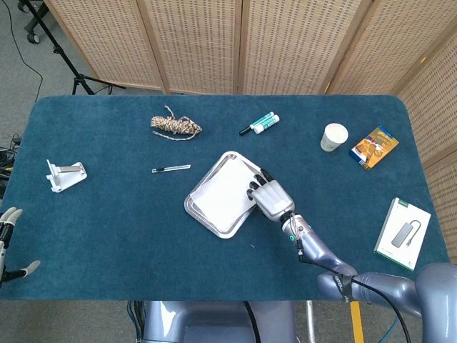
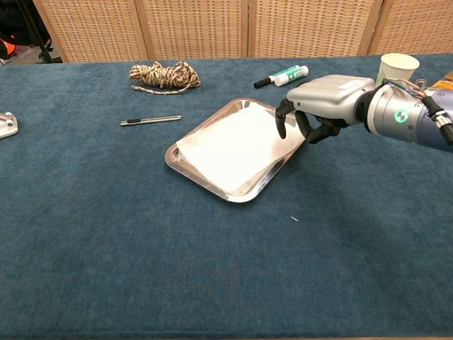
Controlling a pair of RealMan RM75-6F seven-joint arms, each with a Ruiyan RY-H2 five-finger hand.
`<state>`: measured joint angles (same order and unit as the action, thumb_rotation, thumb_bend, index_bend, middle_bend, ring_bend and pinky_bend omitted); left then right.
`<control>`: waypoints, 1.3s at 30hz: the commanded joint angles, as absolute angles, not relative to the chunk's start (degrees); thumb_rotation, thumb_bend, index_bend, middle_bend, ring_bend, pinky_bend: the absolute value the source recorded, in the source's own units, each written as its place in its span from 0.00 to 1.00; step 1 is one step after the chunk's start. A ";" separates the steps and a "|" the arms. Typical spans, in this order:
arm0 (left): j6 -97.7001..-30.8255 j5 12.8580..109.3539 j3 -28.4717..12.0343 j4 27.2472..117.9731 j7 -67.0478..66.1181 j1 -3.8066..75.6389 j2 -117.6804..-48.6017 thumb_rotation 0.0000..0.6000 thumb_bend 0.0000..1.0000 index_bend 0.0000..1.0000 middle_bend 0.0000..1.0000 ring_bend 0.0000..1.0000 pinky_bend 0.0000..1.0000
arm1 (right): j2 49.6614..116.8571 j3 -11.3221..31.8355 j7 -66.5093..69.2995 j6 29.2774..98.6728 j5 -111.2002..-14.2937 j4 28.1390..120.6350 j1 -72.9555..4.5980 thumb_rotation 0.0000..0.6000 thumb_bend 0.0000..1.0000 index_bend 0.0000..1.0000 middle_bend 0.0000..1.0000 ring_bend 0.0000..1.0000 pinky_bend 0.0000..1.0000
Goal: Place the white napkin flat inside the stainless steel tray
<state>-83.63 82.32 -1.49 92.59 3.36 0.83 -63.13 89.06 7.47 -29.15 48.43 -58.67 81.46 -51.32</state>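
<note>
White napkin (image 2: 233, 145) is seen lying flat inside stainless steel tray (image 2: 185, 170), centre frame. Task judged essentially done. Right hand (image 2: 324, 106) is held at the tray's right rim, fingers curled, nothing gripped. Left hand (image 1: 7, 227), far left edge: fingers open.

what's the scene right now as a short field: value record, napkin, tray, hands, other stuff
napkin: white napkin lies flat inside the tray
tray: stainless steel tray, mid-table on the blue cloth
right hand: right hand at the tray's right edge, fingers curled, holding nothing
left hand: left hand only partly visible at the frame's left edge, fingers open
other items: rope bundle, pen, markers, paper cup
</note>
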 commanded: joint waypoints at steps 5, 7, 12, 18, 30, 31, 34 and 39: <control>-83.24 81.98 -1.59 92.56 2.89 1.10 -63.36 1.00 0.00 0.00 0.00 0.00 0.00 | 90.16 7.71 -30.20 49.01 -57.58 81.39 -51.58 1.00 1.00 0.32 0.24 0.12 0.00; -83.26 81.91 -1.62 92.55 2.78 1.11 -63.42 1.00 0.00 0.00 0.00 0.00 0.00 | 90.79 7.93 -30.56 49.08 -57.16 80.97 -51.84 1.00 1.00 0.32 0.24 0.12 0.00; -83.28 81.74 -1.65 92.50 2.43 1.13 -63.59 1.00 0.00 0.00 0.00 0.00 0.00 | 94.04 8.18 -33.45 49.77 -54.28 77.81 -52.63 1.00 1.00 0.32 0.24 0.12 0.00; -83.14 81.43 -1.75 92.46 2.57 1.20 -63.58 1.00 0.00 0.00 0.00 0.00 0.00 | 95.38 7.42 -35.08 50.08 -52.56 76.43 -52.33 1.00 1.00 0.32 0.24 0.11 0.00; -82.96 81.31 -1.70 92.55 2.20 1.33 -63.74 1.00 0.00 0.00 0.00 0.00 0.00 | 96.29 6.58 -34.75 50.14 -53.29 74.92 -51.61 1.00 1.00 0.32 0.24 0.11 0.00; -82.98 81.30 -1.69 92.56 2.16 1.32 -63.75 1.00 0.00 0.00 0.00 0.00 0.00 | 96.43 6.50 -34.81 50.11 -53.39 74.71 -51.60 1.00 1.00 0.32 0.24 0.11 0.00; -82.99 81.23 -1.71 92.59 2.12 1.32 -63.78 1.00 0.00 0.00 0.00 0.00 0.00 | 96.80 6.28 -34.99 50.05 -53.72 74.19 -51.60 1.00 1.00 0.32 0.24 0.11 0.00; -83.03 81.19 -1.75 92.57 2.11 1.34 -63.80 1.00 0.00 0.00 0.00 0.00 0.00 | 97.60 5.94 -35.33 50.08 -54.47 73.05 -51.60 1.00 1.00 0.32 0.24 0.11 0.00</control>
